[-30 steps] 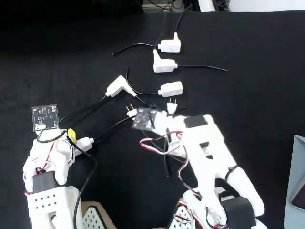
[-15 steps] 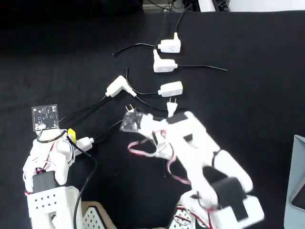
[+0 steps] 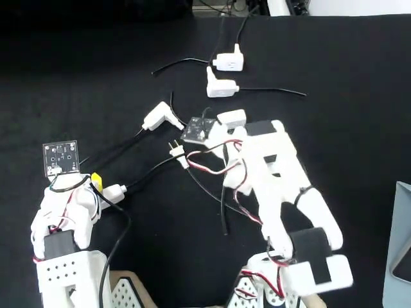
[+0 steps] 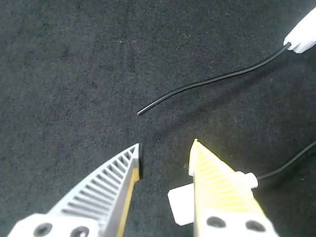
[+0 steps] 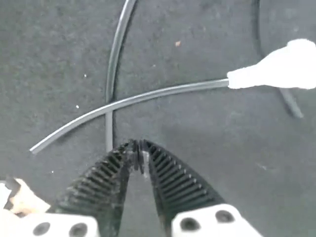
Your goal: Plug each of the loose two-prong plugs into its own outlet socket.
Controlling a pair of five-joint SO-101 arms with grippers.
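Three white outlet sockets [image 3: 228,62], [image 3: 221,87], [image 3: 232,118] lie toward the far side of the black table [image 3: 359,96]. A loose two-prong plug [image 3: 174,149] lies at the centre, and an angled white plug [image 3: 160,117] sits left of the nearest socket. My right arm [image 3: 266,160] stretches to that socket; its black gripper [image 5: 138,149] is shut on nothing, just above two crossing cables [image 5: 111,102], with a white plug body [image 5: 289,64] off to one side. My left gripper [image 4: 166,146] is open low over the cloth, beside a white outlet socket. From above, the left gripper [image 3: 95,183] sits at the near left.
Black cables [image 3: 148,170] run across the table's middle from the plugs toward the left arm. A small square board [image 3: 60,158] sits on the left arm. A loose cable end [image 4: 140,112] lies ahead of the left gripper. A grey bin edge [image 3: 401,244] stands at the right.
The right arm swung left, then pushed toward the far side, up to the nearest socket, and now covers the second loose plug. The left arm has not moved.
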